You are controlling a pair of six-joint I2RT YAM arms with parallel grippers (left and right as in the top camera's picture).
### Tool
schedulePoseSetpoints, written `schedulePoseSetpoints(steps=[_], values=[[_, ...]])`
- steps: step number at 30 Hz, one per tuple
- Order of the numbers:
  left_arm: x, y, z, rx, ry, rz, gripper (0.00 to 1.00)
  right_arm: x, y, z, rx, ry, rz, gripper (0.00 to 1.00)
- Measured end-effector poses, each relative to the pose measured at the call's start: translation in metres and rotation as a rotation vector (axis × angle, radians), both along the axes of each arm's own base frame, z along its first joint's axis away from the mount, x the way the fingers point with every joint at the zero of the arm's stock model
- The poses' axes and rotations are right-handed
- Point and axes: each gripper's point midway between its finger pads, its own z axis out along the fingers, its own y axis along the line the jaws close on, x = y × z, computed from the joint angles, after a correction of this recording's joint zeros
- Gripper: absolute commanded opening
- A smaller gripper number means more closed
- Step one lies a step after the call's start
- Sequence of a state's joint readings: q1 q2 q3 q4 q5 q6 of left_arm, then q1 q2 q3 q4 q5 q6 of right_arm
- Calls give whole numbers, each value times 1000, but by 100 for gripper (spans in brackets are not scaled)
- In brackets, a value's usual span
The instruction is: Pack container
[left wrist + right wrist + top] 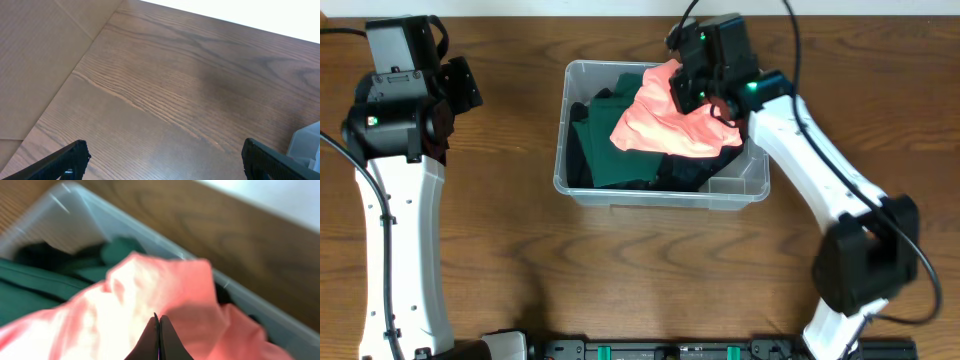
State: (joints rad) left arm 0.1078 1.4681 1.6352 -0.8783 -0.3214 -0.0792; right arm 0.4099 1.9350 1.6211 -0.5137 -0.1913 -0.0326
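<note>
Near the left edge of the tabletop (520,260), toward the far-left corner: left gripper (463,85), jaws spread wide, nothing between the dark fingers (65,161), only bare wood grain beneath.

Midway along the far edge, slightly right of centre: the container (660,196), clear plastic, rounded corners, resting flat on the wood. Packed inside, from its left wall rightward: dark green garment (605,150), then coral garment (665,125) heaped on top and rising toward the far side of the bin, with dark navy cloth (685,175) below it by the near wall.

Above the bin's far side, just right of centre: right gripper (158,330), jaws closed tight, tips pressed together on a raised fold of the coral garment. Blurred in the wrist view; no lettering legible on the bin wall.
</note>
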Motion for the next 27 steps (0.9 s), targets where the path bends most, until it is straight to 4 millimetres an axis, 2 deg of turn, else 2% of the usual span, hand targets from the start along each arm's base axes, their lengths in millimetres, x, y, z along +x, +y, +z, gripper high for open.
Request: schedulePoseSetpoints(steps=[3, 6, 11, 13, 14, 15, 16, 18, 20, 22, 25, 27], values=[[0, 0, 0, 0, 0, 0, 98, -1, 3, -40, -30, 80, 8, 1], [0, 0, 0, 0, 0, 0, 98, -5, 8, -67, -50, 133, 20, 1], [0, 0, 0, 0, 0, 0, 98, -5, 10, -65, -50, 129, 24, 2], [0, 0, 0, 0, 0, 0, 98, -6, 10, -63, -49, 125, 24, 14], [0, 0, 0, 0, 0, 0, 98, -6, 9, -59, -48, 120, 22, 27], [0, 0, 0, 0, 0, 0, 98, -6, 9, -55, -46, 114, 18, 47], [0, 0, 0, 0, 0, 0, 98, -7, 7, -46, -43, 102, 14, 61], [0, 0, 0, 0, 0, 0, 98, -9, 5, -26, -29, 69, 16, 99], [0, 0, 0, 0, 0, 0, 98, -11, 2, 5, 3, 21, 17, 99], [0, 0, 0, 0, 0, 0, 98, -15, -3, 44, 43, -48, 18, 99], [0, 0, 0, 0, 0, 0, 98, -22, -23, 103, 96, -155, -5, 99], [0, 0, 0, 0, 0, 0, 98, -28, -44, 138, 119, -223, -40, 99]])
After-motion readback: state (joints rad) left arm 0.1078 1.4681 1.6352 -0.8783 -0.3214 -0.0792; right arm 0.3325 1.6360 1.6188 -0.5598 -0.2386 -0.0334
